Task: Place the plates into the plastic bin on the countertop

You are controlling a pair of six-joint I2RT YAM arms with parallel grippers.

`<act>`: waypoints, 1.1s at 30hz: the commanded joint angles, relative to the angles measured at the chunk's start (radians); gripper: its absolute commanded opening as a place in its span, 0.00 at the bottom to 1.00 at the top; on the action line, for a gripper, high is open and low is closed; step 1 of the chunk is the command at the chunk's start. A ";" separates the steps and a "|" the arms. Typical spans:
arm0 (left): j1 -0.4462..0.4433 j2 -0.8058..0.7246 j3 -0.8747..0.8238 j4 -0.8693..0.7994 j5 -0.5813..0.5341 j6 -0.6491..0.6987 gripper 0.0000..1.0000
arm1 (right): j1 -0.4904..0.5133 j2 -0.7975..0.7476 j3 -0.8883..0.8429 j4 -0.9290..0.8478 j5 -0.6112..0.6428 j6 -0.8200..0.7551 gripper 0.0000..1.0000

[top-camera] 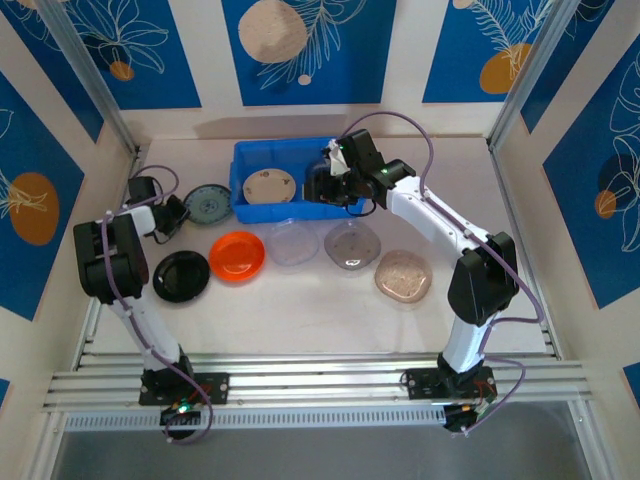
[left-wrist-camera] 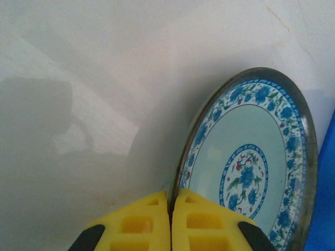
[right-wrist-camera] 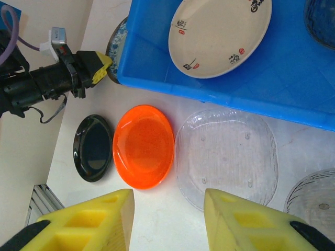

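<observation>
Left claw [left-wrist-camera: 170, 197] pinching patterned plate [left-wrist-camera: 251, 167], rim cut off, right claw [right-wrist-camera: 167, 196] partly open

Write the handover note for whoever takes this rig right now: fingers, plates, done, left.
Left gripper: fingers shut on the rim of the teal patterned plate, just left of the blue bin.
Right gripper: open, empty, over the bin's right half.
Done: cream plate lies in the bin; a bluish dish at its right end is cut off.
Left: the held plate, plus black plate, orange plate, clear plate, smoky plate and speckled plate in a row on the countertop.
</observation>
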 commanded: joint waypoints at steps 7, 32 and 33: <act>-0.007 -0.285 0.056 -0.155 -0.199 0.077 0.00 | 0.001 -0.024 0.035 -0.012 -0.006 -0.004 0.41; -0.449 -0.601 0.169 -0.387 0.284 0.095 0.00 | -0.289 -0.475 -0.314 0.045 -0.172 -0.124 0.62; -0.459 -0.604 0.169 -0.402 0.300 0.095 0.00 | -0.290 -0.484 -0.334 0.065 -0.195 -0.110 0.62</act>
